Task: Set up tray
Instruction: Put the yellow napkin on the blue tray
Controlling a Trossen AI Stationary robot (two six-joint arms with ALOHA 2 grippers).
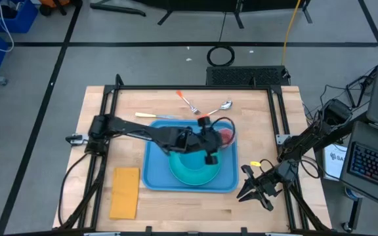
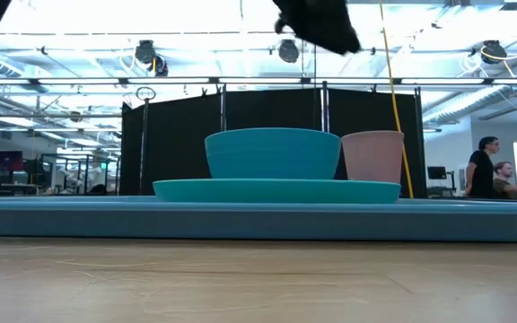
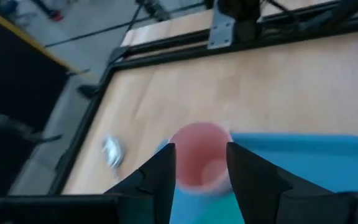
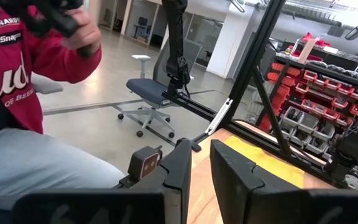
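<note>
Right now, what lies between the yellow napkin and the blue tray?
Only bare wooden table separates the napkin from the tray, seen in the high view.

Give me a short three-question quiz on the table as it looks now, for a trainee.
1. True or false: the pink cup stands on the tray.
2. Which lies off the tray: A) bowl, B) plate, C) napkin?
3. Fill in: the left hand hangs with open fingers above the ____.

Key
1. True
2. C
3. cup
</note>
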